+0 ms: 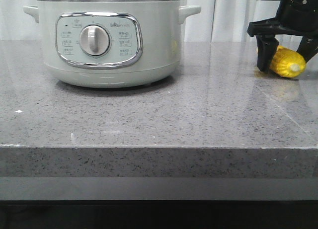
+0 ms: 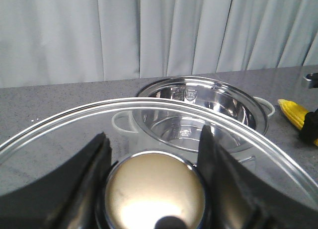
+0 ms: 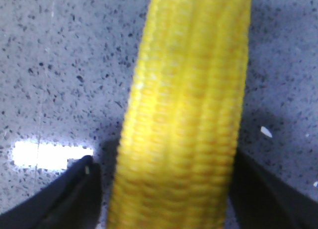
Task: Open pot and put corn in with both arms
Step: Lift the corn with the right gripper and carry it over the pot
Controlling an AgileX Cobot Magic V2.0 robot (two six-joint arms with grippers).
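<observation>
**Pot uncovered, lid lifted by the left arm, corn between the right arm's fingers**

Front view: the large round pale grey-green electric pot (image 1: 109, 42), with a chrome-framed panel and a white dial, stands on the speckled grey stone desk (image 1: 189, 119) at about 10 o'clock in the picture. No lid sits on its steel rim. At about 2 o'clock, well apart from the pot, the small bright yellow ear of corn (image 1: 287, 62) lies on the desk with its pale stub end towards the camera. The black right end effector (image 1: 288, 55) is lowered over it, one finger on each side; the near finger stands just beside the corn, and contact cannot be judged from here.

Left wrist view: the left end effector (image 2: 155, 182) is clamped on the round brass-coloured knob (image 2: 155, 191) of a clear glass lid with a metal edge (image 2: 74, 122). Past the lid, the pot shows its shiny steel inside. The corn appears at 3 o'clock on the desk. Pale grey curtains (image 2: 149, 33) hang behind.

Right wrist view: the corn fills the middle, its kernel rows running lengthwise. The two black fingers (image 3: 74, 199) stand apart on either side of it, with narrow gaps of desk showing between each finger and the ear.
</observation>
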